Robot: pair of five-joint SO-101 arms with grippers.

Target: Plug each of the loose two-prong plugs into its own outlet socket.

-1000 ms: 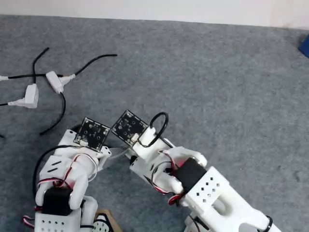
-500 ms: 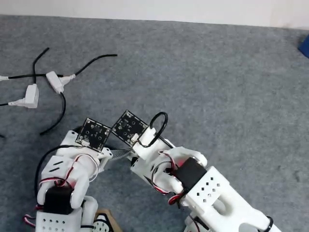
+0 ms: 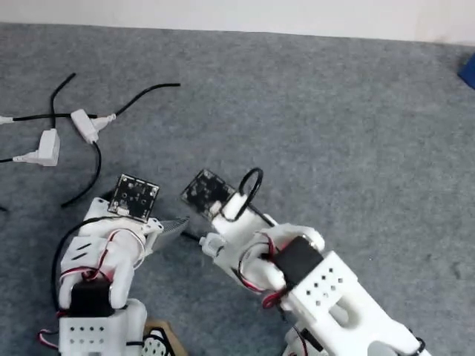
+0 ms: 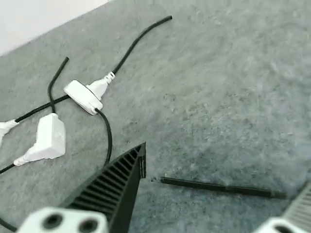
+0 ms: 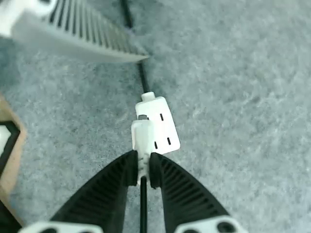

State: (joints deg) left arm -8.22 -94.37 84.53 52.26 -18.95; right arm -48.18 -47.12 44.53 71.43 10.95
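We see the white plug (image 5: 141, 138) pinched in the right gripper (image 5: 142, 162), whose black ribbed fingers (image 5: 107, 189) are closed tight on its narrow body, with a black lead running back between them. The plug's nose lies against one face of a white outlet block (image 5: 160, 124), a smooth slab with rounded corners and dark slots. Its prongs are hidden, so we cannot tell whether they sit in a slot or merely touch. The block's black cord (image 5: 141, 77) runs off over the grey carpet (image 5: 233, 73), a short, fuzzy pile. Just beyond the block lies a pale ribbed finger (image 5: 77, 34) of the left gripper (image 4: 221, 170). From that arm's wrist its jaws stand wide apart and hold nothing, one finger cut off at the edge, and a thin black cord (image 4: 214, 187) lies on the carpet between them. Well apart from all this, an oval white fitting (image 4: 83, 95) and a blockier white fitting (image 4: 48, 138) lie near each other among curling black cords (image 3: 95, 167). We cannot make out whether they are plugs or sockets.
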